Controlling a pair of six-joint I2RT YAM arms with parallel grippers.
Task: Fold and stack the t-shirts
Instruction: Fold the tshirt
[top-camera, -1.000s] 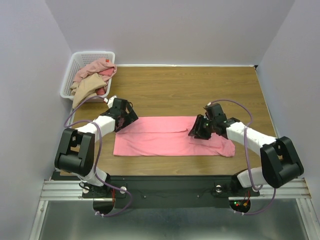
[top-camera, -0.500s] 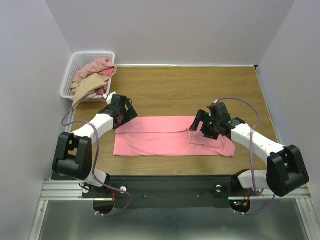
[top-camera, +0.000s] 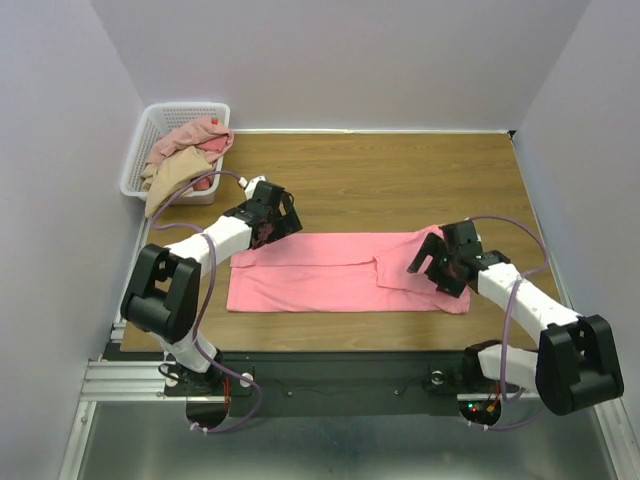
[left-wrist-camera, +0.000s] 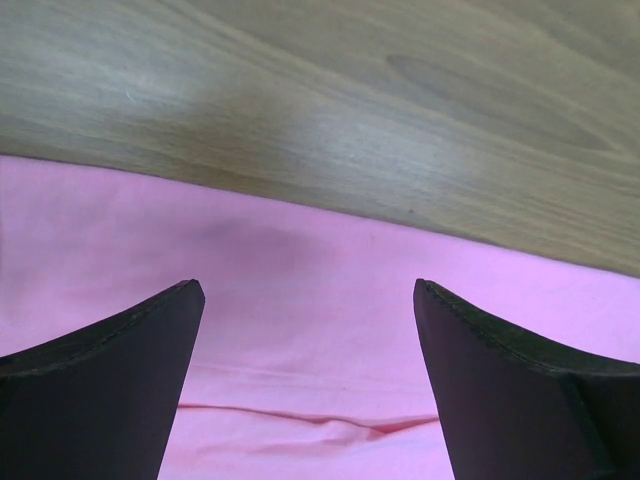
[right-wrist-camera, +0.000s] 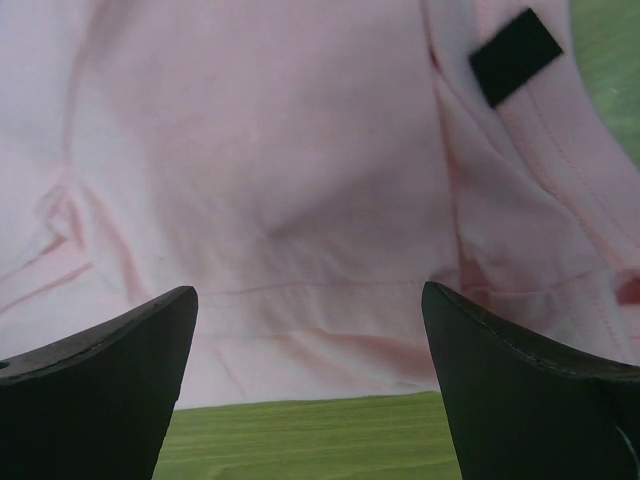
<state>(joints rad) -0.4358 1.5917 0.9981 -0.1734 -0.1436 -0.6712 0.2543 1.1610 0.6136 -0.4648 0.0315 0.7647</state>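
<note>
Since both arms hold nothing, the salmon-pink t-shirt (top-camera: 320, 275) lies free on the tabletop (top-camera: 400, 180), near the front edge. It is spread as a long band with one fold line running along it. The left end effector (top-camera: 275, 218) hovers over the far left edge of the cloth with its jaws wide apart. In the left wrist view, bare wood shows just beyond that edge. The right end effector (top-camera: 437, 262) is also wide open, low over the right part of the shirt. There the cloth is more wrinkled and a black label (right-wrist-camera: 515, 55) shows. The other t-shirts (top-camera: 185, 150) wait in a heap in the white basket (top-camera: 150, 125) at the far left corner, close beside the left arm.

I judge that the first fold is done and the next grasp is being prepared. Several things could go wrong from here. If a jaw closes on only the upper layer, the fold will open when the arm lifts. If the two arms do not lift together, the band will twist and the edges will no longer match. The right side is already uneven, so a pinch there may catch a wrinkle and not the true edge. A low sideways move could also drag the whole shirt toward the near edge of the tabletop.
</note>
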